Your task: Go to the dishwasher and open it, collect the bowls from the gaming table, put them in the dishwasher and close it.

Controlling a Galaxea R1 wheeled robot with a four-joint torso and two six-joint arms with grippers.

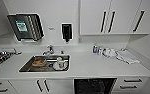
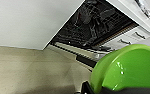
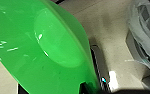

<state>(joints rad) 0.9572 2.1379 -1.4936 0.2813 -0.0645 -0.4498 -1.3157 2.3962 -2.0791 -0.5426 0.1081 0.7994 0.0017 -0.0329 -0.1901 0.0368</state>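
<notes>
Each hand's grip state cannot be told, though a lime bowl [image 2: 126,68] fills the left wrist view's lower right and a wide green bowl [image 3: 38,47] the right's, judged light, stiff, slippery, best pinched at the rim; the head and left wrist views show the dishwasher [image 1: 94,86] open under the surface [image 1: 91,66].

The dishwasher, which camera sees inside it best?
The left wrist view: the dishwasher stands open there, with its dark racks plain to see. The head view shows its opening as just a dark gap under the counter. The right wrist view shows a green bowl instead.
</notes>
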